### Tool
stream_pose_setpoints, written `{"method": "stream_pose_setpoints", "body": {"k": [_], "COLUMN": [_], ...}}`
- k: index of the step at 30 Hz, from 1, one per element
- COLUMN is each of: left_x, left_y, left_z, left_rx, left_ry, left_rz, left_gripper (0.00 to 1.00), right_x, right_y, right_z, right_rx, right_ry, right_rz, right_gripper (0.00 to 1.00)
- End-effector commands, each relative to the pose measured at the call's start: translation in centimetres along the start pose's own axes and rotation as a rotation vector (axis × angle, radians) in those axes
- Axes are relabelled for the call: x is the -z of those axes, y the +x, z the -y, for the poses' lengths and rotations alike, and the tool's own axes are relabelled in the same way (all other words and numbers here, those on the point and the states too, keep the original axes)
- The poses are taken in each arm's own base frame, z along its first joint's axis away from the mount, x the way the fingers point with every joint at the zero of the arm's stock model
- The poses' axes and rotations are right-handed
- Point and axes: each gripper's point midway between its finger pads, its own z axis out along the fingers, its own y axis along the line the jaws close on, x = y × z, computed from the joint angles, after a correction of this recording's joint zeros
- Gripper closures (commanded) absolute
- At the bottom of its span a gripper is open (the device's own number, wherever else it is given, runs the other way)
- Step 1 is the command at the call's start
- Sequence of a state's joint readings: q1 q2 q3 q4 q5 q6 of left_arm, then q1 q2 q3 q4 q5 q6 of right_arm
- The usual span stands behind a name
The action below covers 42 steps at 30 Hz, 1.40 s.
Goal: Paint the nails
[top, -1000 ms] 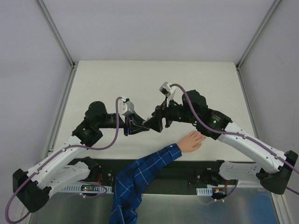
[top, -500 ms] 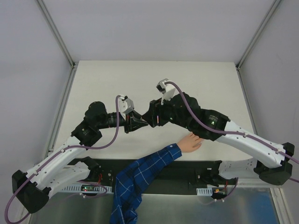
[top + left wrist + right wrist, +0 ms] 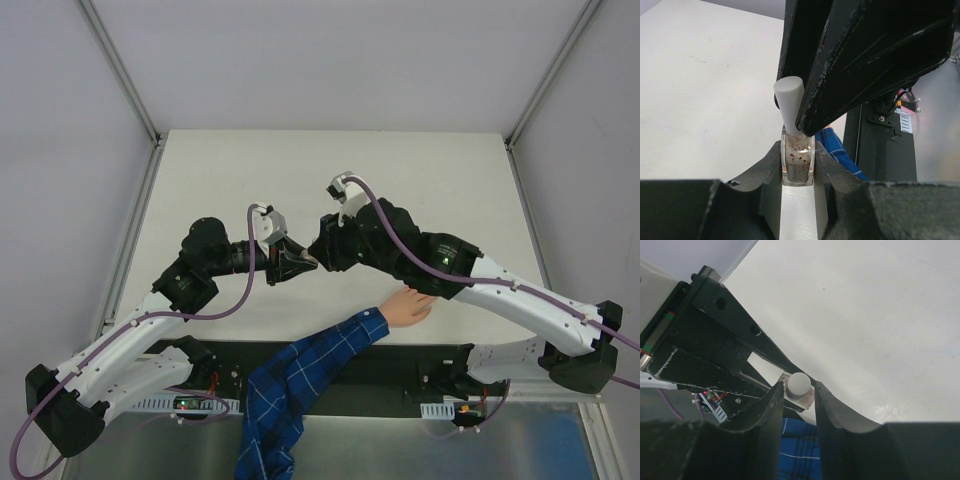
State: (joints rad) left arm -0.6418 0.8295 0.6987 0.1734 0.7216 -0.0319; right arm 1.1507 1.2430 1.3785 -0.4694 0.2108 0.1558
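My left gripper (image 3: 298, 263) is shut on a small clear nail polish bottle (image 3: 798, 162) flecked with red glitter, held above the table. My right gripper (image 3: 318, 258) meets it tip to tip and is shut on the bottle's white cap (image 3: 789, 99), which sits tilted on the bottle's neck. In the right wrist view the cap (image 3: 800, 384) lies between my fingers. The pale hand (image 3: 406, 305) with the blue plaid sleeve (image 3: 315, 362) rests on the table's near edge under my right arm. Its nails cannot be made out.
The white table (image 3: 330, 170) is walled by pale panels with metal posts at the corners. A black strip with electronics (image 3: 400, 370) runs along the near edge. The plaid sleeve also shows below the grippers in both wrist views (image 3: 832, 142) (image 3: 800, 450).
My right gripper has shifted and turned slightly where it meets the left gripper, with the cap at the bottle. The left gripper and the hand have stayed put.
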Motion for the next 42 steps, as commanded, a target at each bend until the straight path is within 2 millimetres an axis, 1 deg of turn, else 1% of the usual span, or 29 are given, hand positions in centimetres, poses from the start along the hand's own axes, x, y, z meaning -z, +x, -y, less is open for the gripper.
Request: {"method": "stream_pose_setpoints", "body": {"k": [1, 3, 5, 6, 8, 9, 15, 16, 17, 19, 20, 24, 26, 27, 32, 36, 42], "left_x": [0.2, 0.1, 0.1, 0.1, 0.1, 0.1, 0.0, 0.0, 0.0, 0.0, 0.0, -0.1, 0.0, 0.0, 0.1, 0.0, -0.2], "left_y": [-2.8, -2.8, -2.8, -2.7, -2.7, -2.7, -2.5, -2.6, -2.6, -2.5, -2.5, -2.4, -2.4, -2.4, -2.4, -2.4, -2.1], "left_z": [0.8, 0.9, 0.9, 1.0, 1.2, 1.2, 2.1, 2.2, 2.3, 2.5, 2.5, 2.8, 3.5, 3.7, 3.8, 3.7, 3.5], "left_rx": [-0.077, -0.076, -0.075, -0.073, -0.074, -0.073, -0.067, -0.068, -0.069, -0.068, -0.068, -0.06, -0.058, -0.058, -0.058, -0.053, -0.039], "left_ry": [0.029, 0.037, 0.04, 0.041, 0.055, 0.06, 0.116, 0.124, 0.131, 0.144, 0.145, 0.169, 0.208, 0.221, 0.234, 0.228, 0.223], "left_rz": [0.058, 0.056, 0.055, 0.055, 0.053, 0.051, 0.042, 0.042, 0.042, 0.04, 0.04, 0.034, 0.03, 0.029, 0.027, 0.025, 0.018], "left_gripper": [1.0, 1.0, 1.0, 1.0, 1.0, 1.0, 1.0, 1.0, 1.0, 1.0, 1.0, 1.0, 1.0, 1.0, 1.0, 1.0, 1.0], "right_x": [0.5, 0.3, 0.4, 0.4, 0.6, 0.8, 1.2, 1.5, 1.4, 1.9, 1.7, 1.9, 2.1, 2.1, 2.0, 2.8, 3.1], "right_y": [-1.6, -1.4, -1.5, -1.4, -1.5, -1.7, -1.8, -2.2, -1.8, -2.4, -2.1, -1.7, -1.9, -1.6, -1.4, -2.1, -2.2], "right_z": [-1.0, -0.8, -0.7, -0.5, -0.3, -0.2, 0.7, 0.6, 0.8, 0.9, 1.2, 0.4, -0.4, -0.7, -0.5, -0.2, -0.3], "right_rx": [0.016, 0.011, 0.011, 0.019, 0.028, 0.044, 0.081, 0.09, 0.088, 0.075, 0.071, 0.083, 0.092, 0.134, 0.146, 0.134, 0.119], "right_ry": [-0.066, -0.074, -0.084, -0.081, -0.076, -0.08, -0.091, -0.106, -0.109, -0.129, -0.123, -0.188, -0.239, -0.265, -0.261, -0.248, -0.255], "right_rz": [0.023, 0.014, 0.015, 0.013, 0.021, 0.026, 0.039, 0.059, 0.057, 0.089, 0.085, 0.079, 0.1, 0.1, 0.086, 0.133, 0.143], "right_gripper": [0.7, 0.74, 0.81, 0.87, 0.92, 0.99, 0.99, 0.99, 0.99, 1.0, 1.0, 0.99, 1.0, 0.99, 1.0, 0.99, 1.0]}}
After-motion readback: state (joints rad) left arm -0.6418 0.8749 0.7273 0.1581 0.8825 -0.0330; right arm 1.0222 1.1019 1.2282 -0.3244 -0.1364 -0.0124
